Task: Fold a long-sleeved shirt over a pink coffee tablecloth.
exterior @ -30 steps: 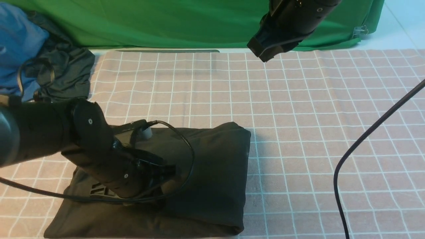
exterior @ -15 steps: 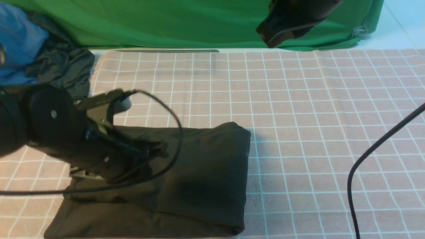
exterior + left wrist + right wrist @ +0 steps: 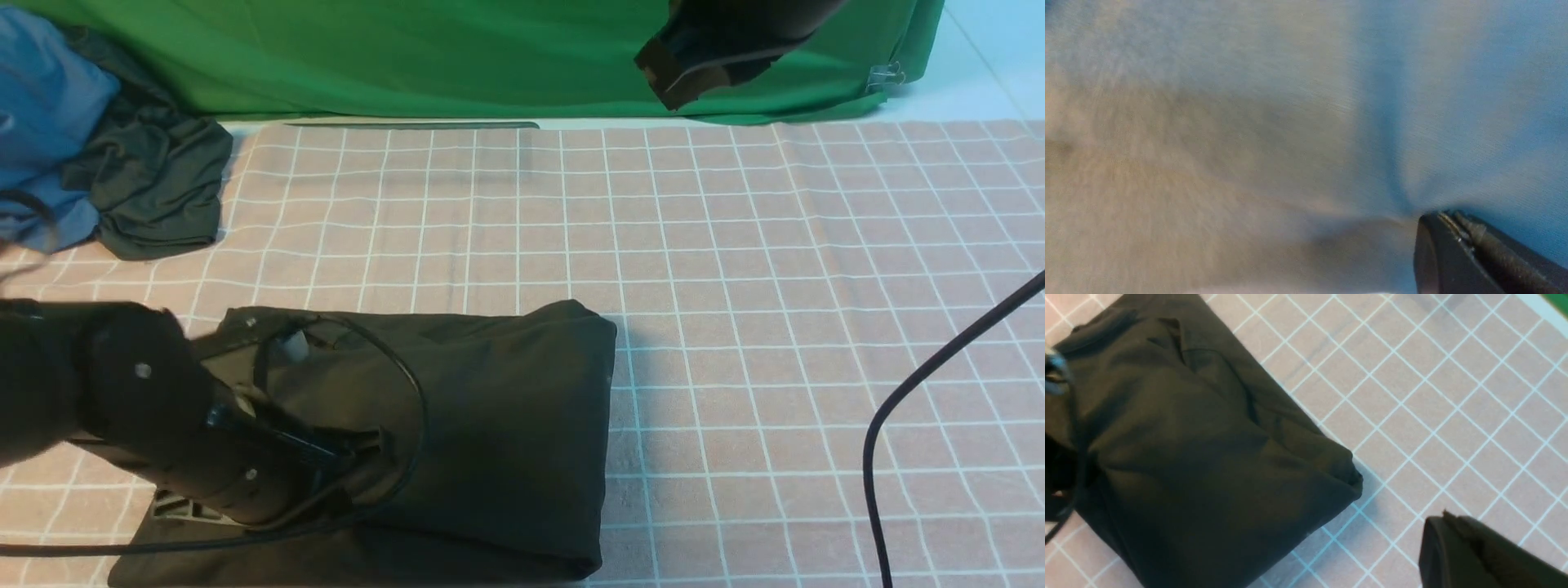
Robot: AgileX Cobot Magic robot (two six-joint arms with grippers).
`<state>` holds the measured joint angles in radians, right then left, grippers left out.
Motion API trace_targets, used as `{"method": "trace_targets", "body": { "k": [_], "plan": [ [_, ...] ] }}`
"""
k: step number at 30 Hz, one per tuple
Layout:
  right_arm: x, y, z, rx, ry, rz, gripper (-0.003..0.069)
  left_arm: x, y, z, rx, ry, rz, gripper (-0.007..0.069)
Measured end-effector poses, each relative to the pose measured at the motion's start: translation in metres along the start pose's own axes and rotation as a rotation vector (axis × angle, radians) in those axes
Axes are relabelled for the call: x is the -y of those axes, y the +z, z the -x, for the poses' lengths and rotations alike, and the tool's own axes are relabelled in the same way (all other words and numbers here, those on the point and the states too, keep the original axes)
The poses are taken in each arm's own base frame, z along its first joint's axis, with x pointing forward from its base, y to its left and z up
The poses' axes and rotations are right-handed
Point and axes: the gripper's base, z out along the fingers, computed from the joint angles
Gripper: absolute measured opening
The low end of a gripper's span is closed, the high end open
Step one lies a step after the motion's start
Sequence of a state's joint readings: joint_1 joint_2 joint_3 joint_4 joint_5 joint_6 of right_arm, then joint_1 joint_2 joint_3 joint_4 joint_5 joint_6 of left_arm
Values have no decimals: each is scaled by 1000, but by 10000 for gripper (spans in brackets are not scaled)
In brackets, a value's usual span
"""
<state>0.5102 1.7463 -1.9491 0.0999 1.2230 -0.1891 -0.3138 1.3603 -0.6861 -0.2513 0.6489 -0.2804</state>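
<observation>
Left gripper (image 3: 371, 445) hides part of shirt (image 3: 506, 408).

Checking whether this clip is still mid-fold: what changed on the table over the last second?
The left tool swung up and toward the robot's left off the long-sleeved shirt, then dropped back low over its near left part, shut throughout. The right tool rose slightly toward the green cloth, also shut. The folded shirt, the pink coffee tablecloth and the bunched clothes kept their places.

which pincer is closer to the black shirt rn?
Left. The left pincer is shut, low over the folded black shirt. The right pincer is shut too, raised well behind it, before the green cloth.
</observation>
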Motion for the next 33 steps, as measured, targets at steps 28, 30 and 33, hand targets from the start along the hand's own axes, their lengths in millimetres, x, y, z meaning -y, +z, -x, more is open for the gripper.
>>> {"method": "trace_targets", "body": {
  "k": [28, 30, 33],
  "plan": [
    [28, 203, -75, -416, 419, 143, 671, -13, -159, -79, 509, 119, -264, 14],
    [27, 210, -76, -417, 436, 158, 678, -14, -159, -79, 510, 123, -256, 14],
    [25, 219, -77, -413, 454, 172, 679, -15, -159, -78, 516, 130, -242, 14]
  ]
}}
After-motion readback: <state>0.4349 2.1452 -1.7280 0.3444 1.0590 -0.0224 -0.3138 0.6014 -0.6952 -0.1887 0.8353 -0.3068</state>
